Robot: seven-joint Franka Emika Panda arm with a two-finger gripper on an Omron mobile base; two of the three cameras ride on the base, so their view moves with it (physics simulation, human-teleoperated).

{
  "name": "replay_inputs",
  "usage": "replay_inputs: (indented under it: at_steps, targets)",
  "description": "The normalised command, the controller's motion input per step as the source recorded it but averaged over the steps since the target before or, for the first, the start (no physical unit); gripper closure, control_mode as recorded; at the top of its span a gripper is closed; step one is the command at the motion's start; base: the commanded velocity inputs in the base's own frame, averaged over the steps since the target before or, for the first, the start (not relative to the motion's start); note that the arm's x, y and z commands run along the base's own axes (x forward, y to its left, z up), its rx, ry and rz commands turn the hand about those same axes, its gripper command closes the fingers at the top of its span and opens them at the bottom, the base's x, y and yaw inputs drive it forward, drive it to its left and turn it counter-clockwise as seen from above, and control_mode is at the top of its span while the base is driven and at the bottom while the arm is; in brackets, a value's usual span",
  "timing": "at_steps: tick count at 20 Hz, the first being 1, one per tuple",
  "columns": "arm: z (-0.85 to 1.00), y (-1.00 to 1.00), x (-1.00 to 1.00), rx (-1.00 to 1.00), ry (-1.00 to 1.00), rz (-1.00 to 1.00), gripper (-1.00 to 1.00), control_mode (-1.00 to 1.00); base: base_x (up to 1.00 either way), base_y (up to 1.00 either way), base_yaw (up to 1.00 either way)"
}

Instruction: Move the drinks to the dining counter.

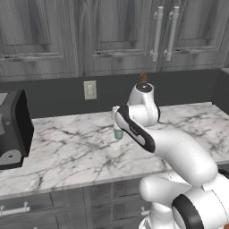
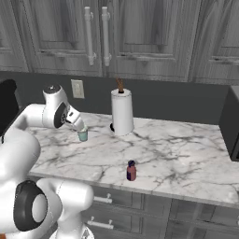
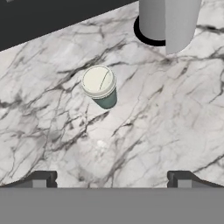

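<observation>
1. From the left base view, my arm reached forward over the marble desk [image 1: 67,152], and the teal cup [image 1: 118,133] stood just beside my fingertip, only its top hidden by it. I could make out its teal body, upright on the marble, in the middle of the slab. A black appliance [image 1: 15,127] sat at the far left, a wall outlet [image 1: 90,90] on the dark backsplash.

2. From the right base view, the teal cup [image 2: 82,135] stood upright with its white lid up, its long axis vertical, just below my wrist. The paper-towel roll [image 2: 122,112] stood on its dark base behind it and to the right, near the wall. The purple drink container [image 2: 131,171] stood upright near the front edge of the desk, well apart from the cup; it was small and dark, with a narrower cap on top. Grey drawers ran under the slab.

3. From the hand view, I looked down on the teal cup [image 3: 100,86]: a round white lid with a thin curved line across it, teal wall showing beneath, tapering downward. It stood upright, lid facing me, apart from the paper-towel roll [image 3: 168,22] at the top. My hand [image 3: 111,179] was spread wide, its two fingertips [image 3: 41,179] far apart at the bottom, holding nothing, the cup well ahead of them.
</observation>
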Motion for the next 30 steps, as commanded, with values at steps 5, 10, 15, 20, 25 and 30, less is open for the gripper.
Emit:
replay_inputs:
  at_steps: [5,10,15,20,25,30]
  targets:
    - [-0.13,0.0,0.15,0.0,0.01,0.0,-1.0,-1.0,0.0,0.0,0.0]
    - [-0.2,0.0,0.22,0.0,0.03,0.0,-1.0,-1.0,0.0,0.0,0.0]
    - [-0.08,0.0,0.23,0.0,0.05,0.0,-1.0,-1.0,0.0,0.0,0.0]
    - [0.0,0.0,0.21,0.0,0.04,0.0,-1.0,-1.0,0.0,0.0,0.0]
    - [-0.03,0.0,0.18,0.0,0.05,0.0,-1.0,-1.0,0.0,0.0,0.0]
    - [-0.17,0.0,0.17,0.0,0.0,0.0,-1.0,-1.0,0.0,0.0,0.0]
